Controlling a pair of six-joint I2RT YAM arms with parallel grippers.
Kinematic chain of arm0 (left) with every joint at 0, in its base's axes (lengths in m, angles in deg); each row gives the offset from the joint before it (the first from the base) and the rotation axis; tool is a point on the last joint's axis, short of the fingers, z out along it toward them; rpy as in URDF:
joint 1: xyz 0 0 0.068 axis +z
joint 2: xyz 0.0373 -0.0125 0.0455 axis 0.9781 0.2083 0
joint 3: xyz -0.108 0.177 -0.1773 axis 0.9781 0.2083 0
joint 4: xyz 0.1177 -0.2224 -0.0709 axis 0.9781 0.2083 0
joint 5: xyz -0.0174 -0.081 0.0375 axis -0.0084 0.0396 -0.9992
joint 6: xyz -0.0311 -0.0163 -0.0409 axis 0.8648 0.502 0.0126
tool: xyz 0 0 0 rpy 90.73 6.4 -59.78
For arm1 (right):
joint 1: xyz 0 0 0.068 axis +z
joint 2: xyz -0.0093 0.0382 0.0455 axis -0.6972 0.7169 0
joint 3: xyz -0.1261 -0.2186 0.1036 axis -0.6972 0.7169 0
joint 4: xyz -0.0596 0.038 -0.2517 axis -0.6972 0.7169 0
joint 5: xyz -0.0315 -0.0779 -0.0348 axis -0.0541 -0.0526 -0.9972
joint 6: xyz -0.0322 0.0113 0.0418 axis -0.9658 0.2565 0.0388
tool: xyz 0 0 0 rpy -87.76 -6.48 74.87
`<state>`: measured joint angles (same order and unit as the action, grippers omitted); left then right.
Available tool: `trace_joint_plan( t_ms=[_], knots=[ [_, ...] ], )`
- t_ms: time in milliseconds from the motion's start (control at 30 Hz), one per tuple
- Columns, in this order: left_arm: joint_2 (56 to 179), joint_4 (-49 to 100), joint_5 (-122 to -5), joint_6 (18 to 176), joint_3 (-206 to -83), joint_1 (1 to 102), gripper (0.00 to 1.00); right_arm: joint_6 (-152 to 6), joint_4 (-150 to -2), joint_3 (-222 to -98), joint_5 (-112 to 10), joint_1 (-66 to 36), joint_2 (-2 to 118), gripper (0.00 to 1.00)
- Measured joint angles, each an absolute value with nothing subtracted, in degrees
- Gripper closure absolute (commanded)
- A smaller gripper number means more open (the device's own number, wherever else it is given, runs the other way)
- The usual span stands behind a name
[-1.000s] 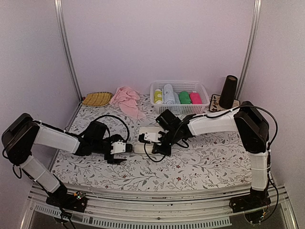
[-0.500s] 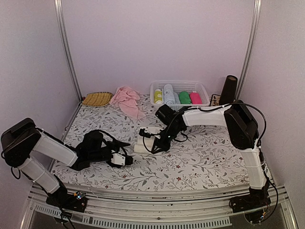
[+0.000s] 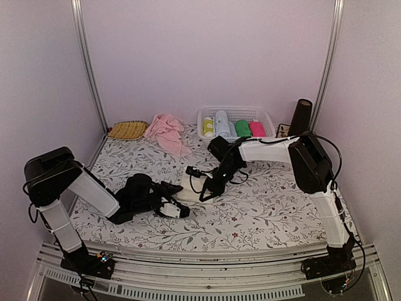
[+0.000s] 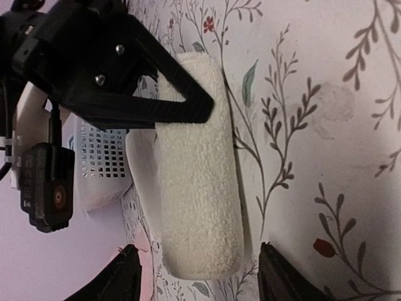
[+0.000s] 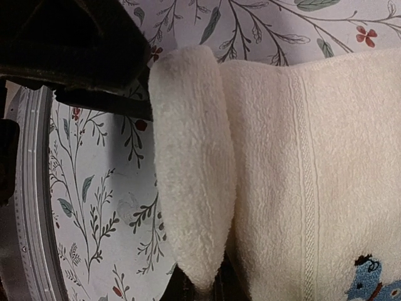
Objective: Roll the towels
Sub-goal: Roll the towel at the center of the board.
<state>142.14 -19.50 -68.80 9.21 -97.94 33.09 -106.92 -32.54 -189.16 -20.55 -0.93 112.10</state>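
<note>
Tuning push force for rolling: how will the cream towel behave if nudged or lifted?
Probably floppy: the cream towel is soft looped terry, its edge curled into a loose roll. Pushed, it would likely bunch or roll further rather than slide across the floral tablecloth. Lifted by one end, the roll may unwind.

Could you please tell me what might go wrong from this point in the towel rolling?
1. The cream towel is only partly rolled, and a flat tail lies beside the roll. The right end effector seems to pinch one end of the roll. If it lets go now, the roll may loosen.
2. The open left end effector straddles the roll's other end, close to the right one. The two could collide or drag the roll askew.
</note>
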Motion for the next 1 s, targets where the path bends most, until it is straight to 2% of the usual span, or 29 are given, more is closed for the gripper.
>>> trace_joint_plan(
  t_ms=[467, 500, 633, 700, 833, 867, 1000],
  knots=[
    [147.47, -16.9, -73.68, 5.87, -104.47, 32.24, 0.37, -106.57, -31.66, -190.06, -19.85, -1.13, 112.73, 0.94],
    [147.5, -16.87, -73.85, 5.69, -104.5, 32.2, 0.41, -106.57, -31.64, -190.06, -19.83, -1.15, 112.75, 0.94],
    [148.0, -15.19, -74.57, 5.58, -105.31, 31.78, 0.66, -106.57, -31.64, -190.08, -19.8, -1.18, 112.75, 0.94],
    [148.5, -13.81, -75.14, 6.04, -106.03, 31.52, 0.76, -106.57, -31.64, -190.08, -19.74, -1.22, 112.75, 0.93],
    [149.13, -10.43, -75.86, 6.65, -107.47, 30.91, 1.0, -106.42, -31.69, -190.08, -19.69, -1.26, 112.75, 0.86],
    [149.13, -9.4, -76.02, 6.98, -107.86, 30.8, 1.0, -106.35, -31.71, -190.08, -19.67, -1.26, 112.75, 0.83],
    [148.85, -4.24, -76.17, 9.19, -110.38, 30.67, 1.0, -105.59, -31.88, -189.69, -19.83, -1.57, 112.25, 0.55]
  ],
)
